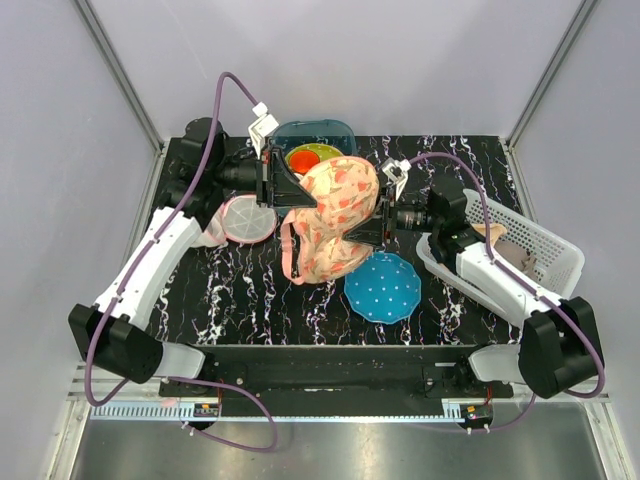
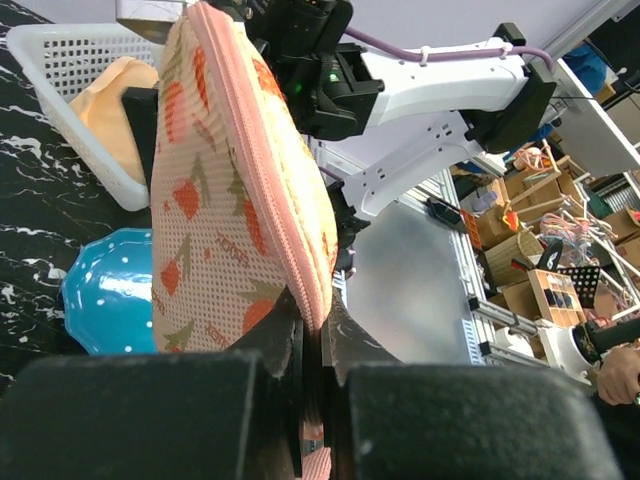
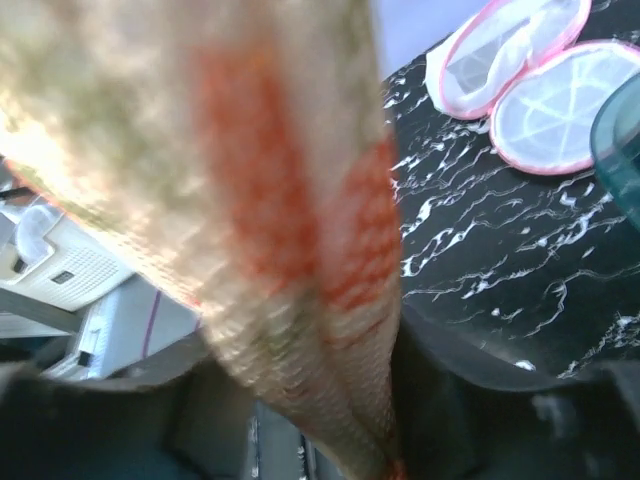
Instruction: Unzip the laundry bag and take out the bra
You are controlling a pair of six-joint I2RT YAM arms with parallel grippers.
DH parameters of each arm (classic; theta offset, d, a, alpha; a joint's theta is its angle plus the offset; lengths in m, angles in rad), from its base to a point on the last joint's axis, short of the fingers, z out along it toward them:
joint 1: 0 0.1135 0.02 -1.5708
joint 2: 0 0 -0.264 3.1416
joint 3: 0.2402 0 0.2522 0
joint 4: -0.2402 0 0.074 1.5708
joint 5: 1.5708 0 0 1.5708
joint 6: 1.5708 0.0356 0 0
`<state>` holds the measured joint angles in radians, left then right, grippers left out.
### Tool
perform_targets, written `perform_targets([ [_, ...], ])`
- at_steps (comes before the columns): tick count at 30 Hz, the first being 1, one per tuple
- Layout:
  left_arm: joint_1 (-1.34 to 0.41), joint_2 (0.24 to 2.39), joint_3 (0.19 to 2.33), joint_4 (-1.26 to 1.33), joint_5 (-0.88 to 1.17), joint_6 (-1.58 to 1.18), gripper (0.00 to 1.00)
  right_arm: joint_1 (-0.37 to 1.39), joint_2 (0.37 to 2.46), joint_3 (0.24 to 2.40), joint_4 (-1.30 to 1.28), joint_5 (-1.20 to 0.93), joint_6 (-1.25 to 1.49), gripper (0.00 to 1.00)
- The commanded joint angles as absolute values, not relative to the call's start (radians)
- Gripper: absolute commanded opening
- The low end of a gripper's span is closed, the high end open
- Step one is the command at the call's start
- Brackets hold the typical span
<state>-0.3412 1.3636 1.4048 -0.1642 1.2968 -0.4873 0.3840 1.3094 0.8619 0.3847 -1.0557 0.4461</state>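
Black marbled table [image 1: 250,290] below; bag hangs between both arms.
Left gripper [image 2: 312,335] clamps the pink zip edge of the peach printed oval fabric laundry bag [image 1: 335,215]; that edge runs toward the right gripper [image 1: 378,226], seemingly pinched on the opposite rim in a blurred view.

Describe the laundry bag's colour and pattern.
Laundry bag: peach with red-and-green prints, pink edging; clearest in left wrist view.

I work in a robotics lab: white panel walls [image 1: 330,60] on aluminium posts [image 1: 118,72] enclose my black marbled surface [image 1: 250,295], and cluttered cardboard boxes [image 2: 515,298] stand beyond.
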Motion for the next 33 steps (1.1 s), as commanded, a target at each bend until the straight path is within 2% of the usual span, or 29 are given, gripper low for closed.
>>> perform_targets([
  [1,-0.344,1.405,1.479,-0.236,1.185,-0.382,0.0,0.385,1.264,0.887,0.323,-0.984,0.411,0.17],
  [2,-0.344,1.429,1.523,-0.338,1.137,-0.33,0.17,0.385,1.259,0.894,0.284,-0.947,0.393,0.02],
  [5,-0.344,1.543,1.641,-0.527,0.965,-0.276,0.62,0.385,1.258,0.928,0.109,-0.743,0.338,0.0],
  [6,-0.347,1.578,1.657,-0.558,0.922,-0.275,0.82,0.385,1.267,0.942,0.071,-0.667,0.336,0.0],
  [7,-0.345,1.585,1.669,-0.599,0.826,-0.275,0.86,0.385,1.272,0.957,0.008,-0.637,0.348,0.0],
  [10,-0.357,1.537,1.652,-0.614,0.59,-0.291,0.94,0.385,1.285,1.006,-0.095,-0.473,0.451,0.0],
  [13,-0.391,1.458,1.595,-0.606,0.427,-0.293,0.95,0.384,1.308,1.083,-0.236,-0.284,0.612,0.0],
  [20,-0.569,1.347,1.477,-0.614,0.275,-0.239,0.94,0.385,1.446,1.299,-0.59,0.03,0.963,0.0],
  [23,-0.681,1.35,1.439,-0.585,0.207,-0.222,0.94,0.379,1.492,1.309,-0.655,0.08,1.161,0.0],
  [27,-0.819,1.399,1.42,-0.554,0.03,-0.254,0.94,0.377,1.535,1.304,-0.65,0.017,1.368,0.0],
  [33,-0.997,1.511,1.417,-0.519,-0.162,-0.245,0.97,0.377,1.557,1.279,-0.652,0.003,1.394,0.0],
])
